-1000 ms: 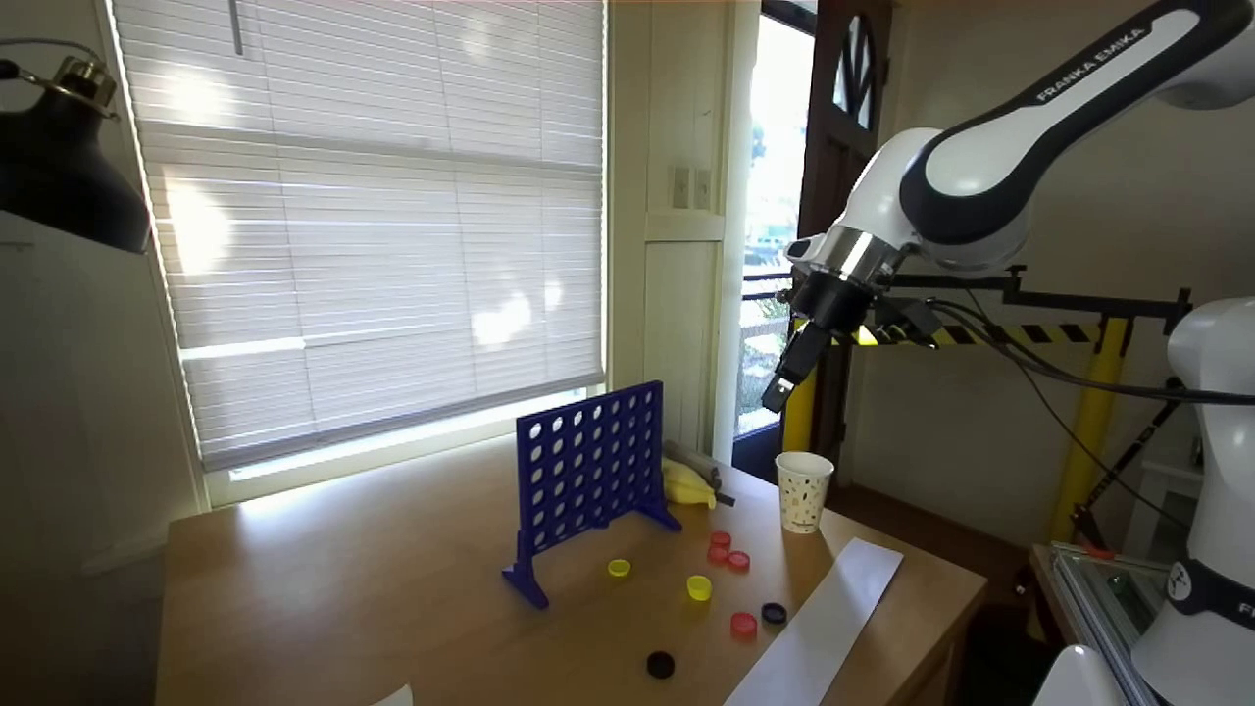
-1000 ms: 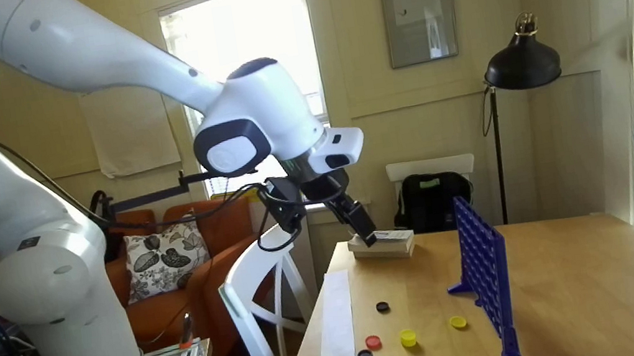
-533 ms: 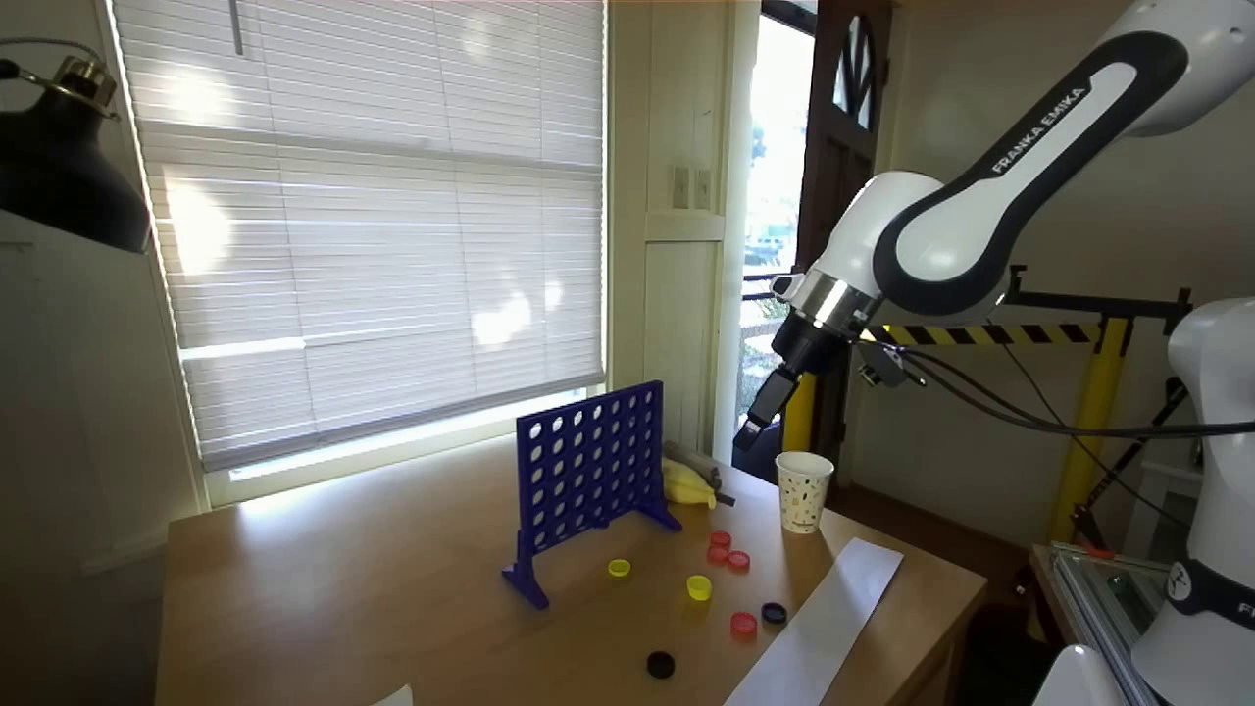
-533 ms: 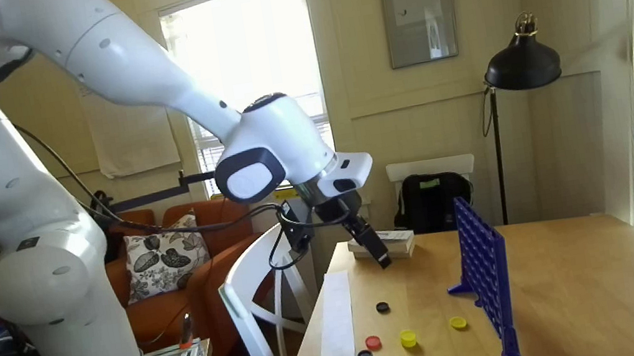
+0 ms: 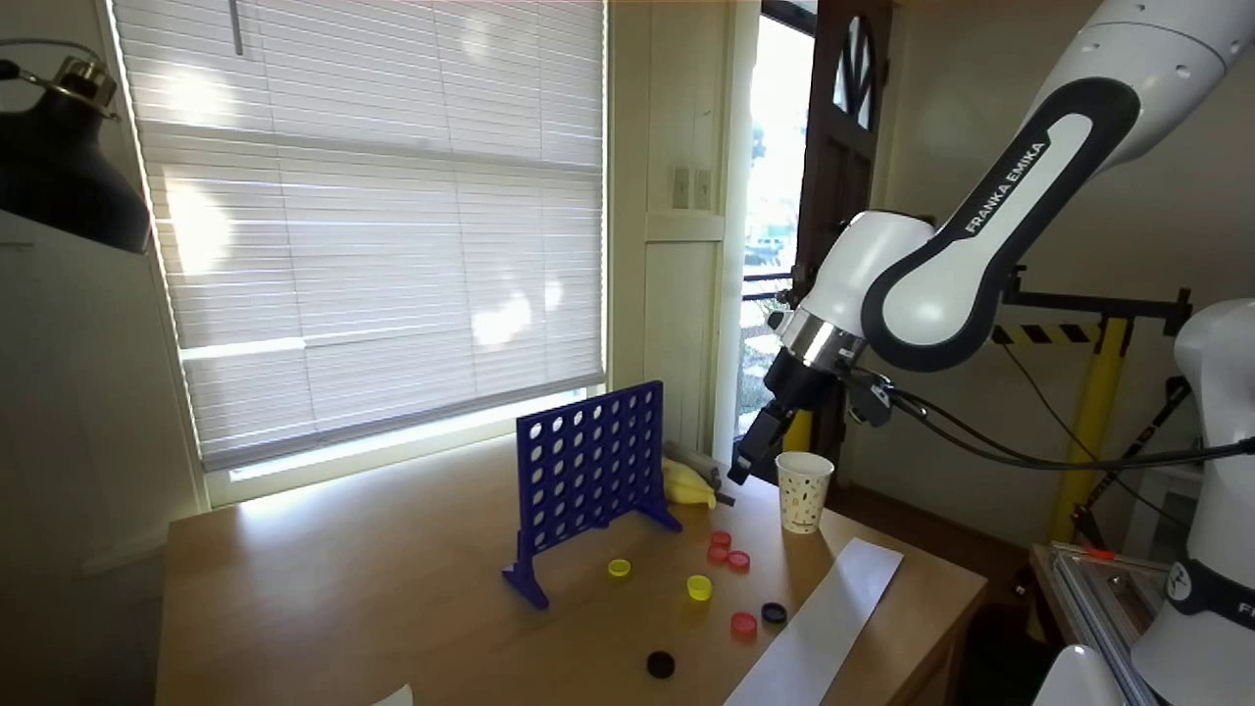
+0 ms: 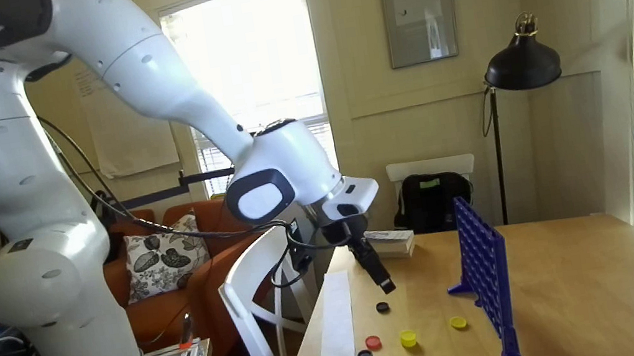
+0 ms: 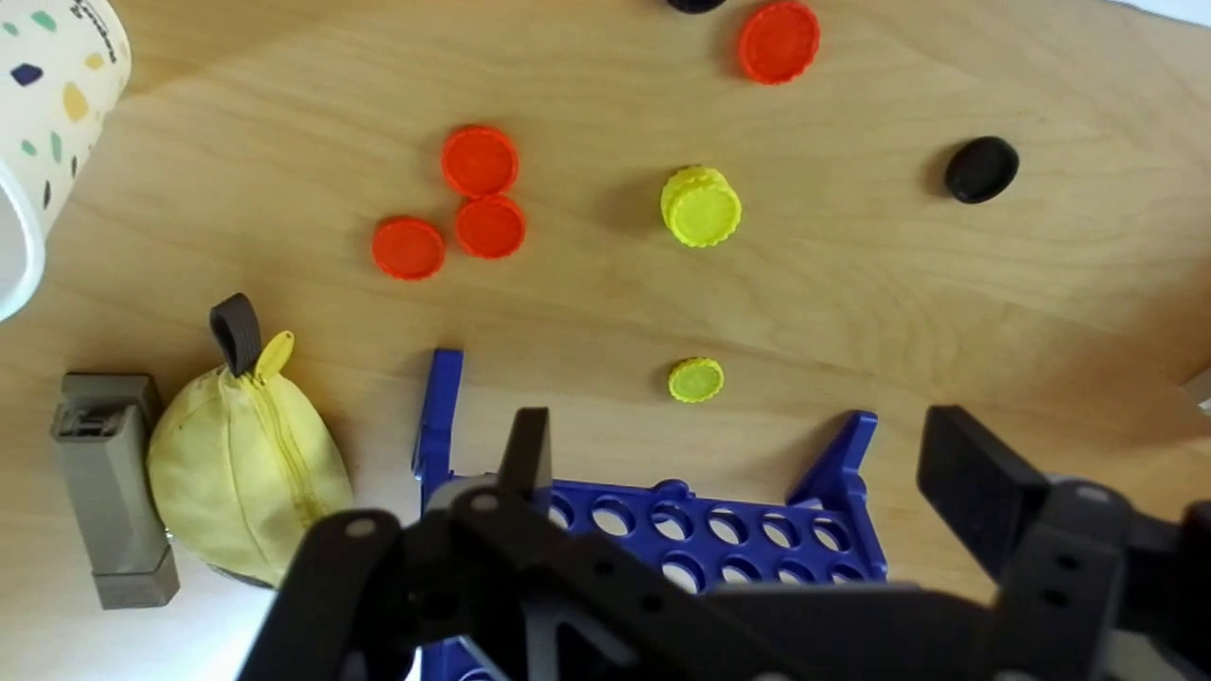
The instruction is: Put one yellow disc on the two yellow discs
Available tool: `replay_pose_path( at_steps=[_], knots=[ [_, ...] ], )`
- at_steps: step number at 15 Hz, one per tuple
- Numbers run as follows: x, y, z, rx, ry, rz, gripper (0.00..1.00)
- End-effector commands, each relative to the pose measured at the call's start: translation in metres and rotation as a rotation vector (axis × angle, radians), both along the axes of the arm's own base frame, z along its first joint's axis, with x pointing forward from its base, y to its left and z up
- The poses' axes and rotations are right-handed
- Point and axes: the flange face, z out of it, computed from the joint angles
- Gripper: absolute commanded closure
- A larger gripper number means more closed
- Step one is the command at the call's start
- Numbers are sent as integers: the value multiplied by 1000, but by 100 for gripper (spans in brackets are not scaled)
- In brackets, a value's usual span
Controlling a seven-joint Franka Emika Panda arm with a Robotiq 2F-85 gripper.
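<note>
Wrist view: the gripper (image 7: 738,430) is hovering over the table (image 7: 851,303), released, its fingers (image 7: 979,482) standing wide apart. One yellow disc (image 7: 696,379) is lying on the table just ahead of the fingers in this view, lined up with the gap between them. Two yellow discs (image 7: 704,214) are sitting stacked farther ahead of the gripper, past the single one, upper partly covering lower. Blue grid (image 7: 705,547) is showing between and behind the fingers, partly hidden by the gripper; both exterior views are showing it upright on its feet. Three red discs (image 7: 480,161) are lying ahead and left of the gripper, two touching, third just beside; a fourth red disc (image 7: 779,42) is lying farther ahead than the yellow pair, near a black disc (image 7: 695,4) that the frame edge is cropping. Another black disc (image 7: 982,170) is lying ahead and right of the gripper. Yellow pouch (image 7: 236,463) is resting left of the gripper, grey stapler-like item (image 7: 112,492) just beside it, speckled cup (image 7: 61,104) farther ahead on that side, cut off by the frame. Both exterior views: gripper is slanting downward, tips above the table; finger spacing is hard to read there.
</note>
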Motion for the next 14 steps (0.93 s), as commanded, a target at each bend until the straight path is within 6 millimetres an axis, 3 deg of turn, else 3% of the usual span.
replay_pose_path(
  at_steps=[1,4,14],
  knots=[
    [0,0,0,0,0,-1,0],
    [4,-2,-7,-20,-9,5,0],
    [31,25,-29,-88,1,162,0]
  ],
)
